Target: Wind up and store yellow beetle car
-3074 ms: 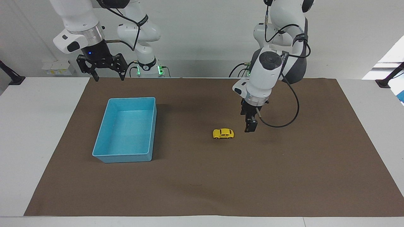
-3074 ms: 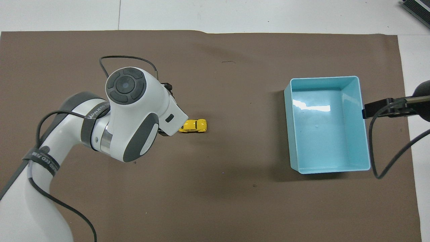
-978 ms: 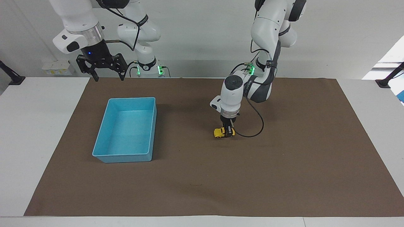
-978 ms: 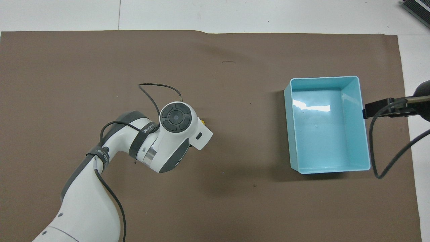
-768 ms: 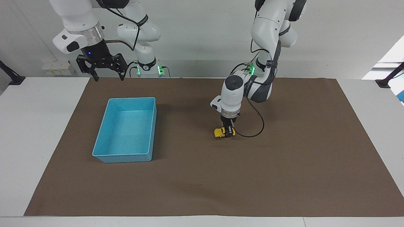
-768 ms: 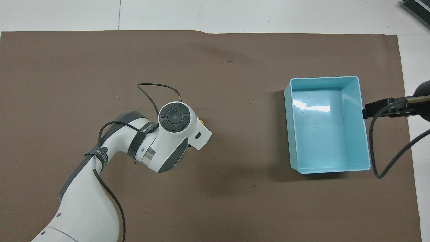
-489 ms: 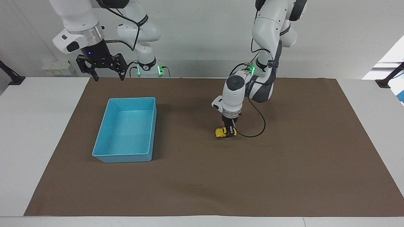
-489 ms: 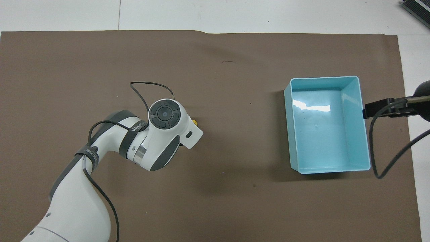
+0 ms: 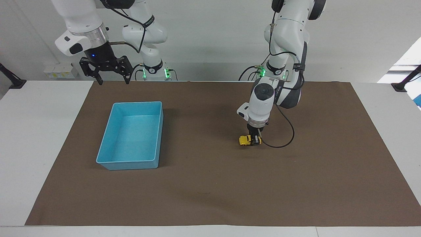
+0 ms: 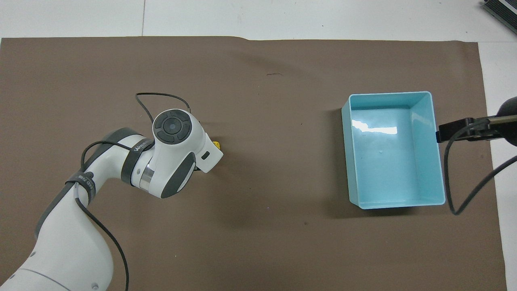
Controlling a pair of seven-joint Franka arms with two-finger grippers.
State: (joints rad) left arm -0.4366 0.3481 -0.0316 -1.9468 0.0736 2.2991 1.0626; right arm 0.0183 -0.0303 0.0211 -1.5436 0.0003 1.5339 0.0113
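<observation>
The left tool (image 9: 254,139) is down on the yellow beetle car (image 9: 245,140), closed across the car's body at the end toward the left arm; only the other end shows, poking out from the tool toward the blue bin (image 9: 107,144). The car sits on the brown mat (image 9: 210,184) of the bench, wheels down as far as I can tell.

Change since half a second ago: tool and car together have slid along the mat toward the left arm's end of the bench, away from the bin, with the car kept low on the surface. I read this as the pull-back stroke that winds the spring, so winding is under way and storing is not yet begun.

The car's long axis runs along the bench's length, in line with the drag. Which end is the nose I cannot tell. From overhead the left arm's wrist covers it except for a yellow sliver (image 10: 217,143).

The right tool (image 9: 111,79) waits raised over the mat's edge by the bin, fingers spread and holding nothing.
</observation>
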